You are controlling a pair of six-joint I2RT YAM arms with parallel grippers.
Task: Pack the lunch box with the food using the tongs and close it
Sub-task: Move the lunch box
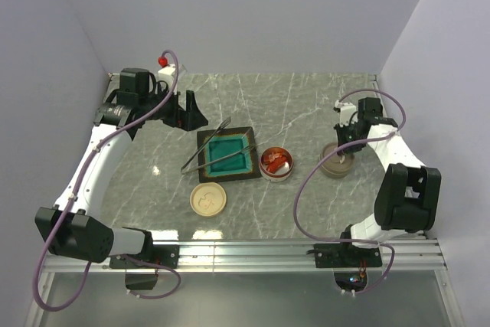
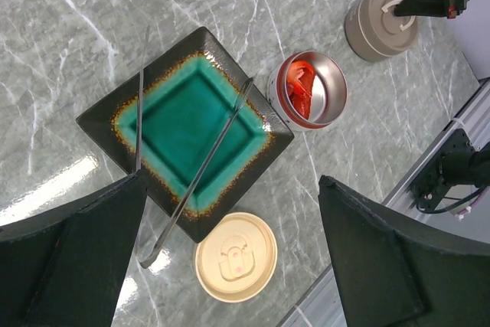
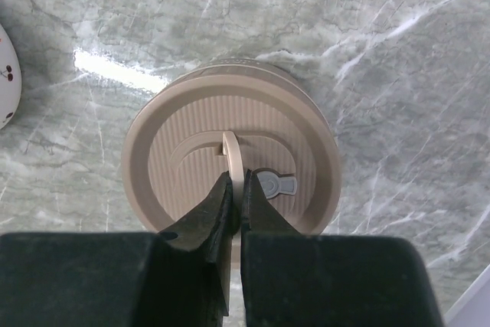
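I picture a clock lying flat on the table [image 1: 306, 105]. The teal tray [image 2: 96, 119] is in the middle, and 12 points away from my two bases.

Closest to me, at about 7 o'clock, a flat lid [image 1: 208, 198] lies by itself on the table. It is round and cream coloured. It is near the tray's corner, right up against the tray's edge.

Next, at about 3 o'clock, a small round tin [image 2: 331, 89] stands right beside the tray's corner. I cannot tell if the two touch. The tin is shiny inside, and the red food [image 2: 300, 86] sits in it.

The tongs [image 2: 204, 162] lie across the tray. Their two thin arms come together off the rim at about 8 o'clock, down on the table. From there they spread apart. One arm reaches past the far rim near 12 o'clock, and the other ends near 2 o'clock.

Farther out at 3 o'clock, well apart from the tin, stands a tan pot [image 1: 334, 165] with a ribbed lid on it. A thin handle [image 3: 232, 155] stands up in the middle of that lid. My right fingers [image 3: 239, 193] are pinched shut on this handle from above.

Farthest from me, between 10 and 11 o'clock, my left fingers [image 1: 186, 115] hang above the table. They are spread wide apart and hold nothing. They look down on the tray, the tongs, the tin and the flat lid.
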